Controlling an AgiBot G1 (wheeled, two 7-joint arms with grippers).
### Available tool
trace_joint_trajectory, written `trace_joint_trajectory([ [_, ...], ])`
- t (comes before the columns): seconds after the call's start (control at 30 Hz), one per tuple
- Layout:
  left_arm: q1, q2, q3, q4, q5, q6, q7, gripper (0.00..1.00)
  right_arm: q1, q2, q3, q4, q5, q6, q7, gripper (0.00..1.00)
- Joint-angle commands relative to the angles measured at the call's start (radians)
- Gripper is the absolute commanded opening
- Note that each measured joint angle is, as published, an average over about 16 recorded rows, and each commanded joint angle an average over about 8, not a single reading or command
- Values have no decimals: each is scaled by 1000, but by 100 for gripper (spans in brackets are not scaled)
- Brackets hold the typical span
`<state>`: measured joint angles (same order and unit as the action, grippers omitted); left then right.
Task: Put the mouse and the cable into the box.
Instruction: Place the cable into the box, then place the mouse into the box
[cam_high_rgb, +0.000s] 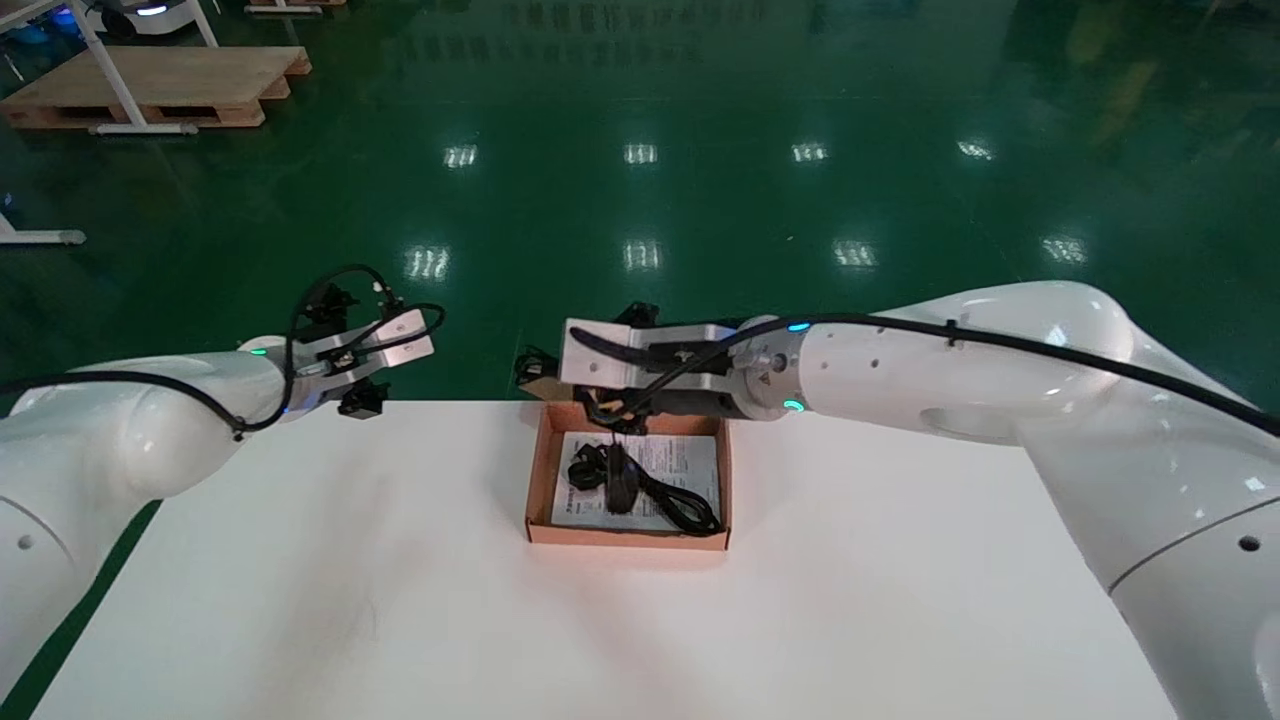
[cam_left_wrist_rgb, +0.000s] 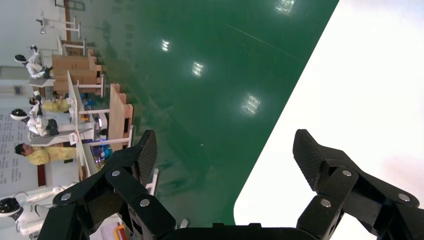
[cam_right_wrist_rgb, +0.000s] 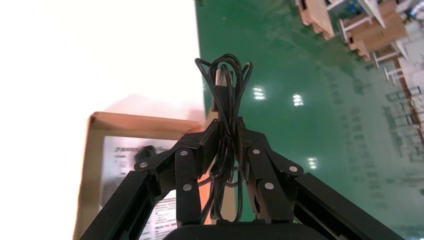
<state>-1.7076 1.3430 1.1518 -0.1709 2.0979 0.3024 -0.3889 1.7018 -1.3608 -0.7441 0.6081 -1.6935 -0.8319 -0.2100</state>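
- Over tabletop's far edge, just beyond the box (cam_high_rgb: 628, 538): right gripper (cam_right_wrist_rgb: 227, 131) clamped tight on coiled cable (cam_right_wrist_rgb: 226, 80), held above the rim, likely for lowering in.
- Mouse (cam_high_rgb: 619, 482): hanging above box.
- Left gripper (cam_left_wrist_rgb: 225, 160): spread wide, empty, parked by far-left corner.

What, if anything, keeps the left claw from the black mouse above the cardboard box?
Little, so probably yes. The left claw is open at the white table's edge; the black mouse hangs above an open-topped brown cardboard box. Only the right claw, shut on a coiled black cable, hangs over its far side.
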Motion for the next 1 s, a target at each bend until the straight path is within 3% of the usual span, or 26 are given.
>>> trace_joint_trajectory([
  [0.03,0,0,3,-2,5,1,-9,100,-7,-8,-32,12,18,3,-13,0],
  [0.3,1,-2,16,-11,22,3,-40,100,-26,-10,-194,-17,41,149,57,0],
  [0.37,1,-2,18,-12,26,3,-46,100,-32,-10,-223,-29,47,174,80,7],
  [0.57,0,-3,23,-13,32,3,-56,100,-42,-10,-267,-51,75,199,120,81],
  [0.63,0,-3,24,-13,33,3,-56,100,-44,-10,-270,-54,80,200,122,100],
  [1.0,1,-3,22,-14,30,4,-53,100,-40,-7,-254,-46,68,193,109,100],
])
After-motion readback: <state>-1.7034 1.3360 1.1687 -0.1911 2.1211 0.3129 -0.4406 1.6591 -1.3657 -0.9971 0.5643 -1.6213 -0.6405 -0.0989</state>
